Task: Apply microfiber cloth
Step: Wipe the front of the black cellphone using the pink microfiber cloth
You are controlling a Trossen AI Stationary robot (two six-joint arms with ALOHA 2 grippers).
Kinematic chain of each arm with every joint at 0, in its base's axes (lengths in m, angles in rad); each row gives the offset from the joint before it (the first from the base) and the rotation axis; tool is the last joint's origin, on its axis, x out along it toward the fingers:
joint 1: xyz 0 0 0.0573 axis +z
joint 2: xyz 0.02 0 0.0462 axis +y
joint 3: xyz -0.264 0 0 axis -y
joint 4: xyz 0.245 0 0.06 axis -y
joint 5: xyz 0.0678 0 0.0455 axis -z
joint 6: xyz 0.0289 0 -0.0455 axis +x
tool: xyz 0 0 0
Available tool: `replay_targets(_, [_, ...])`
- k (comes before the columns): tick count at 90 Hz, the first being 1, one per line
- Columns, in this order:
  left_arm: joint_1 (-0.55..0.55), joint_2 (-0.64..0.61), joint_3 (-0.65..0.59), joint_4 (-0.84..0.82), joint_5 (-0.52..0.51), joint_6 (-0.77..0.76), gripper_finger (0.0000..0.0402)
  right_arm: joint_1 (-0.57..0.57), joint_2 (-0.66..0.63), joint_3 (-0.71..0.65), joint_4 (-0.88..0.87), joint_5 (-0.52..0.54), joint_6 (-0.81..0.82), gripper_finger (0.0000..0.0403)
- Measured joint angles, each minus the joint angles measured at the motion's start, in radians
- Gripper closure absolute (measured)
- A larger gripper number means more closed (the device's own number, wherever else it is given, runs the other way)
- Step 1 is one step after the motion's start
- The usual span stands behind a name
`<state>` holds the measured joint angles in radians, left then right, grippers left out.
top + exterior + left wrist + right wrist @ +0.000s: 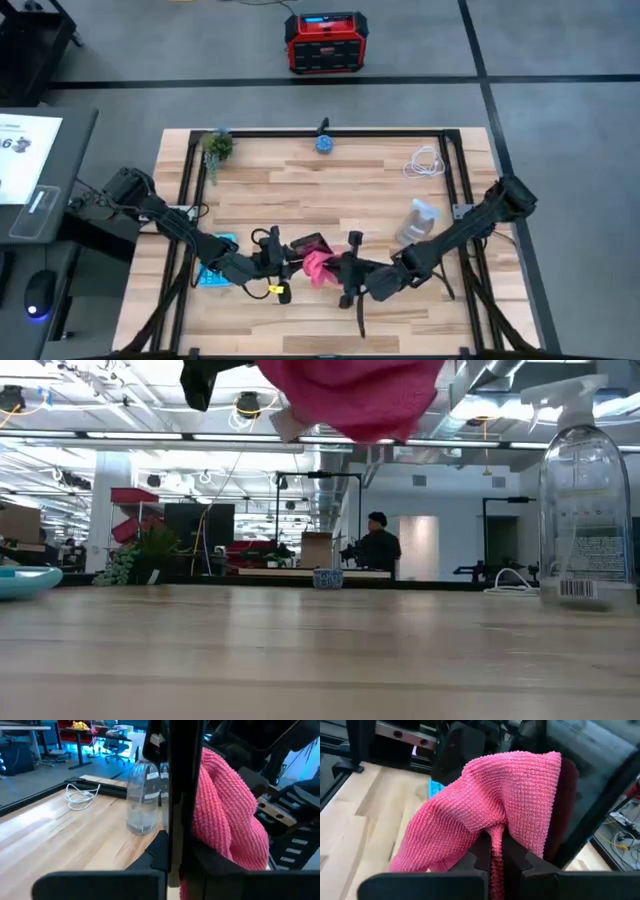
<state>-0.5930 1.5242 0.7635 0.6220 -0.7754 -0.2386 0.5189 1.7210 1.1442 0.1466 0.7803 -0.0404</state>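
Right gripper (496, 851) clenched on pink waffle-knit cloth (490, 815), bunched and held above the wooden bench (380, 190) near its front middle. Left gripper (172, 850) apparently clamped on a thin black phone (305, 244), touching the cloth.

- A wooden surface (330, 190) in a black frame.
- On it: spray bottle (418, 222), white cable (425, 163), small plant (217, 146), blue bowl (324, 144), probably a teal dish.
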Motion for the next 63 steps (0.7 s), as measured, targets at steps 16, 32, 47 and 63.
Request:
replay_targets(16, [-0.001,0.000,0.000,0.016,-0.009,0.010,0.0392,0.046,0.000,-0.001,-0.154,0.158,0.070,0.0403])
replay_targets(32, [-0.009,-0.001,0.002,-0.012,0.027,0.002,0.0392,0.068,0.000,-0.004,-0.394,0.162,0.316,0.0403])
replay_targets(47, [0.003,-0.001,0.002,-0.080,-0.011,-0.052,0.0392,0.050,0.046,-0.023,-0.464,-0.085,0.447,0.0403])
replay_targets(63, [0.023,-0.001,0.002,-0.184,-0.015,-0.142,0.0392,0.016,0.165,-0.022,-0.359,-0.271,0.409,0.0398])
